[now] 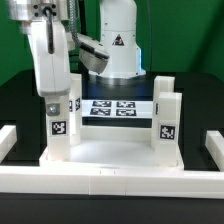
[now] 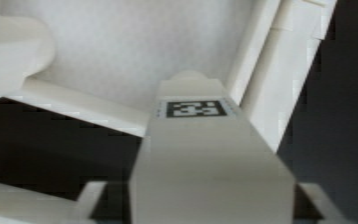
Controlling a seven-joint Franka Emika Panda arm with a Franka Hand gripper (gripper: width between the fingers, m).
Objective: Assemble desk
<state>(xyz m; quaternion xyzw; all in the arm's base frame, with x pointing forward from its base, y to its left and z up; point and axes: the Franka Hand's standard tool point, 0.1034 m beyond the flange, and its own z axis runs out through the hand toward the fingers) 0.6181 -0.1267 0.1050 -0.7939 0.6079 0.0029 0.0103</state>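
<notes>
The white desk panel [image 1: 110, 155] lies flat on the black table with its legs standing upright in the corner sockets. Two legs stand at the exterior view's left [image 1: 75, 95] and two at its right [image 1: 165, 115]. My gripper [image 1: 52, 98] hangs straight over the near left leg [image 1: 60, 125]. In the wrist view that tagged leg [image 2: 197, 120] runs up between my fingers [image 2: 96, 200]. A dark finger pad touches the leg on each side. The panel's inner face [image 2: 140, 40] lies beyond the leg.
The marker board [image 1: 113, 107] lies behind the panel, before the robot's base [image 1: 112, 45]. Long white rails frame the table at the front [image 1: 110, 182], left [image 1: 8, 140] and right [image 1: 215, 145].
</notes>
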